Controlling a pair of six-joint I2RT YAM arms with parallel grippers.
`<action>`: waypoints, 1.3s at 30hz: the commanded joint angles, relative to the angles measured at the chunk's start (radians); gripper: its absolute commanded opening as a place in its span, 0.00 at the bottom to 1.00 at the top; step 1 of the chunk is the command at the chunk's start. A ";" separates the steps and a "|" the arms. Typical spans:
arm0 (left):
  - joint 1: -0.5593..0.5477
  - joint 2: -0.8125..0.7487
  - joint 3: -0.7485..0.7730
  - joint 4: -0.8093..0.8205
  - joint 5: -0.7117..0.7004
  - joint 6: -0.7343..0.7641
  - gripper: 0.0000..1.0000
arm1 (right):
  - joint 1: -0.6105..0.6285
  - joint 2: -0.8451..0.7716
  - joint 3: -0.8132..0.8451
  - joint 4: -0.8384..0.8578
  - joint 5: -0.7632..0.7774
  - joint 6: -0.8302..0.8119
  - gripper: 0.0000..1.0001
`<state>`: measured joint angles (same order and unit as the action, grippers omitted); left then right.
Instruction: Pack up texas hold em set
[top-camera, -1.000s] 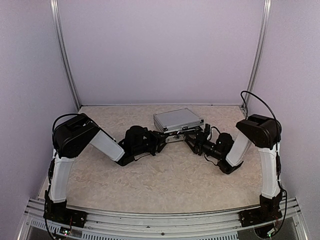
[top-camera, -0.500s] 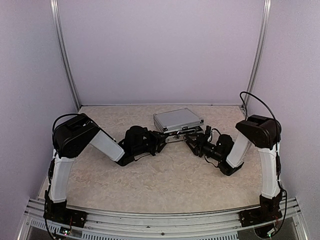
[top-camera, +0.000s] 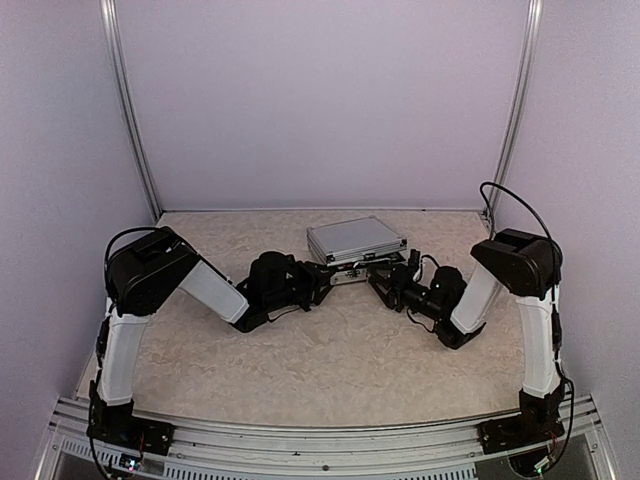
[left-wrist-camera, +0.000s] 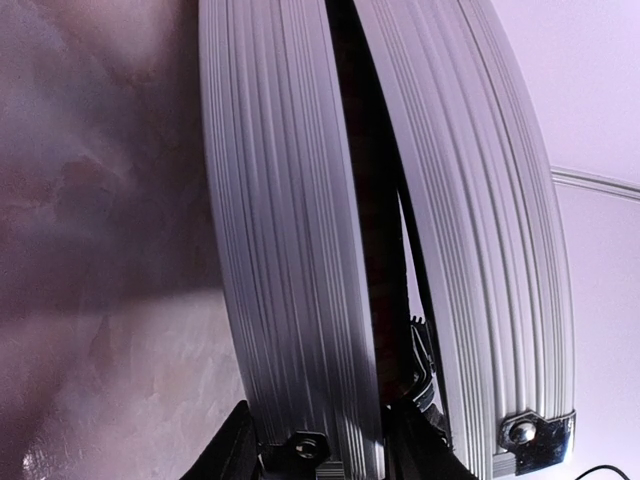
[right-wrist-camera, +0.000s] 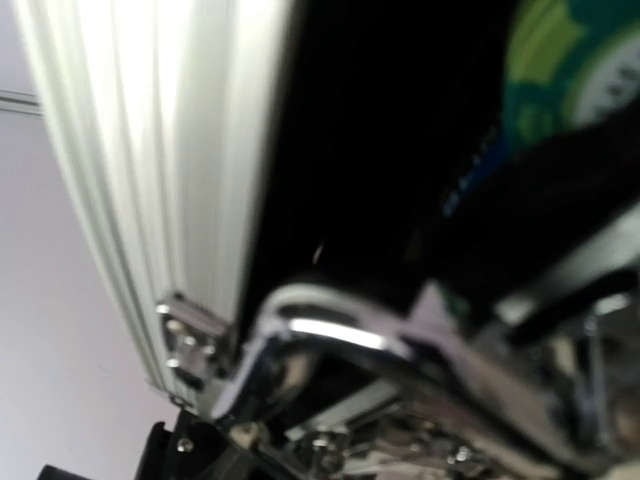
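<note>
The texas hold em set is a silver ribbed case (top-camera: 355, 238) lying at the back middle of the table, its lid almost down. My left gripper (top-camera: 325, 272) is at its front left corner. In the left wrist view the fingers (left-wrist-camera: 232, 450) clamp the case's lower half (left-wrist-camera: 280, 250), one outside and one in the dark gap under the lid (left-wrist-camera: 480, 250). My right gripper (top-camera: 378, 275) is at the front right by the chrome handle (right-wrist-camera: 340, 330). There the view is blurred: a green and white chip (right-wrist-camera: 560, 60) shows inside, and one black finger (right-wrist-camera: 165, 455) sits beside the lid (right-wrist-camera: 140, 150).
The marbled beige tabletop (top-camera: 330, 350) lies between the arms and the near rail. Pale walls and two metal posts (top-camera: 130, 120) close in the back and sides. A black cable (top-camera: 520, 210) loops above the right arm.
The right wrist has stayed at the case's front. The left arm and the case have not moved.
</note>
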<state>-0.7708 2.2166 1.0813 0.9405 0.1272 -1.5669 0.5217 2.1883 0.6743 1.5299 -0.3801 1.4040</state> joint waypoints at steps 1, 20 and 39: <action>0.007 -0.144 0.041 0.317 0.003 0.005 0.38 | 0.013 -0.036 -0.008 -0.045 0.015 -0.017 0.55; 0.007 -0.149 0.041 0.312 0.001 0.006 0.38 | 0.014 -0.063 0.025 -0.195 0.068 -0.005 0.52; 0.006 -0.147 0.028 0.321 0.003 0.005 0.38 | 0.013 0.005 0.053 -0.010 0.031 0.067 0.42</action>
<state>-0.7639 2.2002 1.0756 0.9421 0.1230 -1.5681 0.5270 2.1826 0.7067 1.4357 -0.3332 1.4643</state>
